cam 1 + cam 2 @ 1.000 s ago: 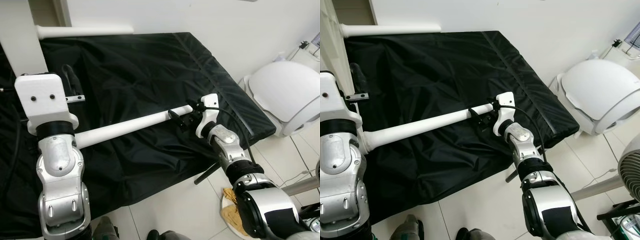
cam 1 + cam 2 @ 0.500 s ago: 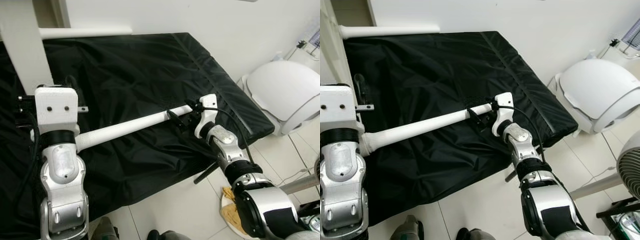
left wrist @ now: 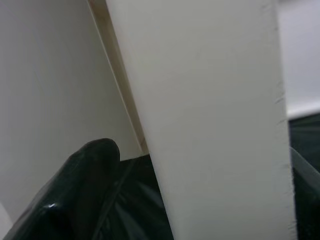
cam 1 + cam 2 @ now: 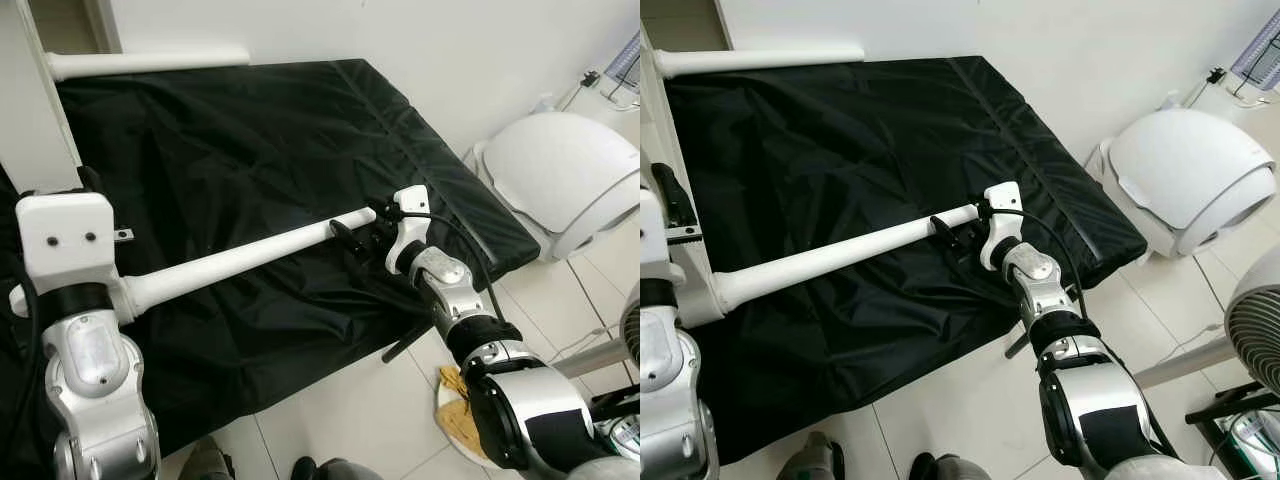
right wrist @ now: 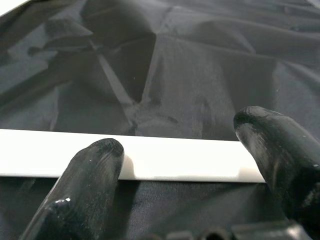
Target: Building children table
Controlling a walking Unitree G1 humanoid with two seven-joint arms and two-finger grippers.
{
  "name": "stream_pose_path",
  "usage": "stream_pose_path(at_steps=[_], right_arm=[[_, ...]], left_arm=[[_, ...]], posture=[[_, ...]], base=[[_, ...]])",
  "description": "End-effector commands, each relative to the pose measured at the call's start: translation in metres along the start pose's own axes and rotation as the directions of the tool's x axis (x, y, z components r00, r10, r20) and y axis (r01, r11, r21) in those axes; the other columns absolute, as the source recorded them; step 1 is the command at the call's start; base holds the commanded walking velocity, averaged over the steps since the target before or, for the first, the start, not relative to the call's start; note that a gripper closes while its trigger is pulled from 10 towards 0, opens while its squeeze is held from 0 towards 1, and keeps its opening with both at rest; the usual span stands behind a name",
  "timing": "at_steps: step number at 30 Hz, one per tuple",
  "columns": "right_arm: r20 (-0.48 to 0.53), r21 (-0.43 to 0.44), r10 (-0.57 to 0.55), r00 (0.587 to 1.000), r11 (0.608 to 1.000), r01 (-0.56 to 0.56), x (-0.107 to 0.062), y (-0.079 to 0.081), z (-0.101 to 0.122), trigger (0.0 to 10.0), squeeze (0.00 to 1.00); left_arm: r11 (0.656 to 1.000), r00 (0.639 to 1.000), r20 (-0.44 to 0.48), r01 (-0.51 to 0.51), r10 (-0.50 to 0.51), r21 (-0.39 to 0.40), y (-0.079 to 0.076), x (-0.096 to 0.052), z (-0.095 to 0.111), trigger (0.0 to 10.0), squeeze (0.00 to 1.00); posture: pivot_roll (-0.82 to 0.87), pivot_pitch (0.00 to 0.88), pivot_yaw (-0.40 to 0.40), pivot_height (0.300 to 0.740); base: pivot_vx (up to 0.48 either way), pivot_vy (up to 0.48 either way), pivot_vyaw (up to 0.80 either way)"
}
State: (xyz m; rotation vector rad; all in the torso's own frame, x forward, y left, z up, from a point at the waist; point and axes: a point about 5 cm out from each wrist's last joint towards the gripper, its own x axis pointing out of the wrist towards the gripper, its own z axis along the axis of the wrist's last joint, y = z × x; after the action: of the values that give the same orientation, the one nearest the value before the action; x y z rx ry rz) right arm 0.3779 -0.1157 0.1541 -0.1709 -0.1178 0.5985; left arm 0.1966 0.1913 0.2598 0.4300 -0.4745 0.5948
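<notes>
**Right gripper at the end of the table leg**

I am watching the long white table leg (image 4: 245,258) running diagonally across the middle of the left eye frame, lying over the black cloth (image 4: 260,140) that is covering the flat surface. Its lower end is meeting the white tabletop panel (image 4: 35,100) standing at the left edge of the frame, just above my left arm. A second white leg (image 4: 150,62) is sticking out from that panel along the top left, against the wall.

My right gripper (image 4: 352,236) is sitting at the free end of the leg, right of centre. In the right wrist view its two fingers (image 5: 85,185) are spread, spaced along the leg near its end (image 5: 150,159), not squeezing it.

My left gripper (image 3: 75,195) is close against the panel; I am seeing one black finger beside the white board (image 3: 210,110), and I cannot tell how its fingers are set.

A white domed appliance (image 4: 560,180) is sitting on the tiled floor (image 4: 360,420) at the right of the frame.
</notes>
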Motion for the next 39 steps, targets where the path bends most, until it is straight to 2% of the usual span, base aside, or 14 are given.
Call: stream_pose_path(at_steps=[1, 5, 7, 9, 13, 17, 26, 32, 35, 39], right_arm=[[-0.018, -0.008, 0.011, 1.000, 1.000, -0.012, 0.001, 0.000, -0.001, 10.0, 0.00], [-0.022, -0.012, 0.016, 1.000, 1.000, -0.016, 0.003, 0.000, 0.000, 10.0, 0.00], [-0.022, -0.012, 0.016, 1.000, 1.000, -0.016, 0.003, 0.000, 0.000, 10.0, 0.00], [-0.024, -0.013, 0.027, 0.999, 1.000, -0.027, 0.006, 0.003, 0.002, 10.0, 0.00], [-0.030, -0.013, 0.048, 0.998, 0.999, -0.048, 0.010, 0.007, 0.003, 10.0, 0.00], [-0.038, -0.009, 0.068, 0.997, 0.998, -0.068, 0.013, 0.012, 0.003, 10.0, 0.00], [-0.039, 0.001, 0.089, 0.995, 0.996, -0.089, 0.017, 0.017, 0.003, 10.0, 0.00], [-0.011, 0.054, 0.125, 0.992, 0.991, -0.124, 0.014, 0.024, -0.002, 10.0, 0.00], [-0.011, 0.013, 0.128, 0.992, 0.992, -0.127, 0.013, 0.024, -0.002, 10.0, 0.00], [-0.012, 0.004, 0.131, 0.991, 0.991, -0.131, 0.012, 0.025, -0.003, 10.0, 0.00]], left_arm=[[0.986, 0.983, 0.136, -0.104, 0.122, -0.130, 0.006, -0.007, 0.023, 10.0, 0.00], [0.989, 0.980, 0.189, -0.039, 0.066, -0.143, 0.001, -0.009, 0.030, 10.0, 0.00], [0.989, 0.980, 0.189, -0.039, 0.066, -0.143, 0.001, -0.009, 0.030, 10.0, 0.00], [0.994, 0.978, 0.205, -0.015, 0.036, -0.105, 0.001, -0.013, 0.030, 10.0, 0.00], [0.996, 0.980, 0.199, 0.009, 0.008, -0.088, 0.000, -0.018, 0.028, 10.0, 0.00], [0.998, 0.979, 0.203, -0.009, 0.022, -0.066, 0.003, -0.023, 0.028, 10.0, 0.00], [0.999, 0.976, 0.216, -0.022, 0.032, -0.049, 0.004, -0.022, 0.026, 10.0, 0.00], [0.999, 0.976, 0.218, -0.018, 0.025, -0.037, 0.004, -0.022, 0.025, 10.0, 0.00], [0.999, 0.975, 0.220, -0.014, 0.022, -0.035, 0.004, -0.021, 0.024, 10.0, 0.00], [0.999, 0.975, 0.222, -0.011, 0.019, -0.037, 0.003, -0.020, 0.023, 10.0, 0.00]], posture=[[0.12, 0.138, -0.179, 0.740], [0.11, 0.141, -0.183, 0.740], [0.11, 0.141, -0.183, 0.740], [0.11, 0.146, -0.190, 0.740], [0.11, 0.143, -0.197, 0.740], [0.13, 0.135, -0.215, 0.740], [0.15, 0.130, -0.218, 0.740], [0.15, 0.124, -0.210, 0.740], [0.15, 0.116, -0.203, 0.740], [0.15, 0.112, -0.200, 0.740]], base=[[0.000, 0.000, 0.00], [0.000, 0.000, 0.00], [0.000, 0.000, 0.00], [0.000, 0.000, 0.00], [0.000, 0.000, 0.00], [0.000, 0.000, 0.00], [0.000, 0.000, 0.00], [0.000, 0.000, 0.00], [0.000, 0.000, 0.00], [0.000, 0.000, 0.00]])
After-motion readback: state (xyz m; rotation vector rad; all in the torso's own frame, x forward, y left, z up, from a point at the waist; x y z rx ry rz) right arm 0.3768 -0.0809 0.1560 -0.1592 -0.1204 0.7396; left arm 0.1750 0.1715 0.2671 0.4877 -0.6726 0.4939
